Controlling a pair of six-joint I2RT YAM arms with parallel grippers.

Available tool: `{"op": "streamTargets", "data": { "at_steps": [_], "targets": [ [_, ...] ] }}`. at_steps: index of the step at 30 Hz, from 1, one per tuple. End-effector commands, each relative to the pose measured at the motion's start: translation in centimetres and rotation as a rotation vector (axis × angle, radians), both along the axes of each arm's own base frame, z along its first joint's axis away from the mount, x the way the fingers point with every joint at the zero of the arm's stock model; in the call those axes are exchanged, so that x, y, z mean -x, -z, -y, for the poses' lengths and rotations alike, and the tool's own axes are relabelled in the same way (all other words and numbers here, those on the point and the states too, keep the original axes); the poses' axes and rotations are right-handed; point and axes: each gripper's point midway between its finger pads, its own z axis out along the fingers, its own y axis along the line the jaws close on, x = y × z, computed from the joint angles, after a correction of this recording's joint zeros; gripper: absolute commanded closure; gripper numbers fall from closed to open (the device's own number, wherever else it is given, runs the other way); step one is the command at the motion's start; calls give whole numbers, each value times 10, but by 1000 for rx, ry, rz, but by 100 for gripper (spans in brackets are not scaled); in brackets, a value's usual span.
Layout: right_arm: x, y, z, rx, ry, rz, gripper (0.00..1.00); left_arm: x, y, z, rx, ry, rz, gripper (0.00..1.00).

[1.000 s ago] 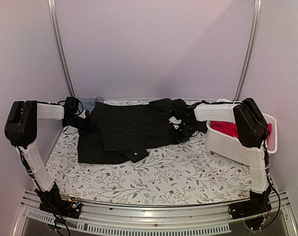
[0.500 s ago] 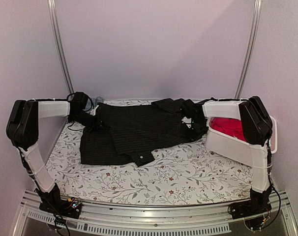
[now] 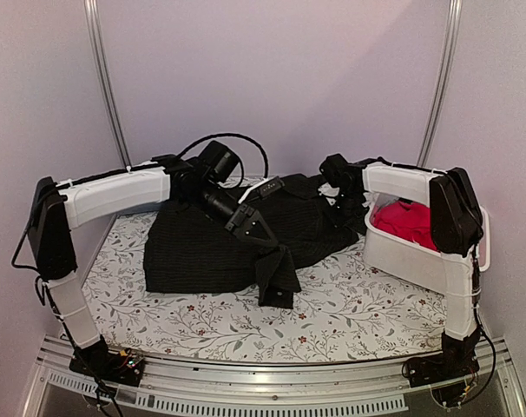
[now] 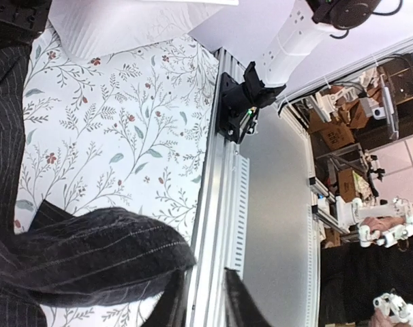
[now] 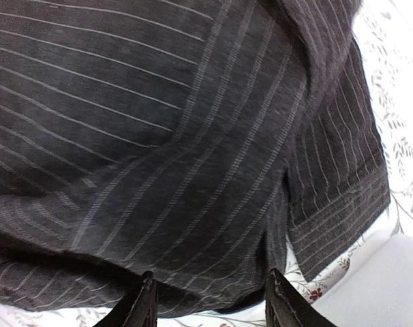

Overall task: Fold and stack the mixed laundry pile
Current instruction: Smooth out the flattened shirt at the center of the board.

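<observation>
A black pinstriped collared shirt (image 3: 202,248) lies spread on the floral-covered worktop (image 3: 358,313). One part is raised in a peak at the left gripper (image 3: 253,228) and hangs below it. At the right, a white plastic bin (image 3: 410,256) holds bright red-pink cloth (image 3: 404,217). The left wrist view shows that gripper's fingers (image 4: 239,306) narrowly parted beside a fold; whether they pinch it cannot be told. The right wrist view shows the right gripper (image 5: 208,289) half open over the shirt.

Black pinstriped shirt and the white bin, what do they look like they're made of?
The black pinstriped shirt looks like thin woven fabric, matte, possibly cotton or a blend: fine pale stripes, visible weave, soft drape. The white bin looks like smooth moulded plastic: rigid, straight, even walls.
</observation>
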Motion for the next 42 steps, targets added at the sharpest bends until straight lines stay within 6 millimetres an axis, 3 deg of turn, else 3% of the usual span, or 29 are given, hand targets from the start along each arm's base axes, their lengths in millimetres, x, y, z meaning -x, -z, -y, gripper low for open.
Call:
{"op": "streamTargets", "data": {
  "at_steps": [1, 3, 5, 9, 12, 14, 16, 21, 24, 26, 32, 35, 37, 38, 40, 42],
  "targets": [
    [15, -79, -73, -356, -185, 72, 42, -5, 10, 6, -20, 11, 13, 70],
    [25, -109, -87, -467, -224, 79, 38, -20, 5, -1, 6, -62, 63, 61],
    [37, -133, -92, -537, -236, 77, 36, -47, 0, -21, 21, -215, 103, 56],
    [78, -143, -92, -621, -261, 22, 36, -98, 14, -93, -79, -587, 199, 48],
    [121, -134, -94, -675, -263, -56, 38, -117, 53, -161, -280, -855, 129, 47],
    [145, -118, -97, -674, -279, -102, 40, -114, 83, -197, -399, -960, 48, 47],
    [157, -105, -98, -668, -275, -131, 40, -112, 102, -220, -448, -1038, -12, 48],
    [157, -90, -103, -671, -252, -163, 42, -132, 132, -239, -495, -1127, -88, 49],
    [167, -75, -101, -655, -247, -230, 42, -132, 170, -247, -589, -1133, -189, 52],
    [176, -69, -95, -649, -240, -259, 42, -126, 197, -268, -685, -1178, -247, 60],
    [189, -60, -77, -623, -189, -276, 42, -121, 226, -344, -880, -1348, -290, 72],
    [189, -62, -71, -635, -167, -273, 42, -126, 224, -393, -895, -1482, -320, 74],
    [189, -63, -68, -650, -158, -274, 42, -136, 211, -420, -867, -1570, -303, 74],
    [190, -61, -68, -655, -157, -278, 42, -145, 197, -424, -818, -1590, -268, 72],
    [193, -60, -66, -662, -160, -279, 42, -166, 157, -406, -674, -1550, -143, 65],
    [193, -60, -64, -670, -159, -276, 42, -172, 112, -347, -582, -1365, 63, 46]
  ]
}}
